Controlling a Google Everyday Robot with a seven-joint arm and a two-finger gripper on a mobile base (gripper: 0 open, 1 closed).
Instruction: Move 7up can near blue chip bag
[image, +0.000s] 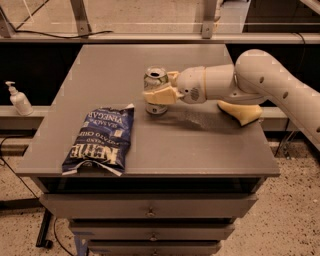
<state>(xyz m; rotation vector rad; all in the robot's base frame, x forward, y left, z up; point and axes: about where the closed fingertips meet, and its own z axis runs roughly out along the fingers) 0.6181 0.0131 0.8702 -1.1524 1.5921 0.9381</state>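
Observation:
The 7up can (156, 80) stands upright near the middle of the grey table (200, 145), silver top showing. My gripper (159, 90) reaches in from the right and is opening at the can, with one cream finger (159, 95) across its front. The blue chip bag (101, 139) lies flat at the table's front left, white "Kettle" lettering up. The can is a short way up and to the right of the bag, not touching it.
A yellow sponge-like wedge (241, 112) lies on the table's right side, under my arm. A white pump bottle (19, 99) stands on a ledge to the left. Drawers sit below the table's front edge.

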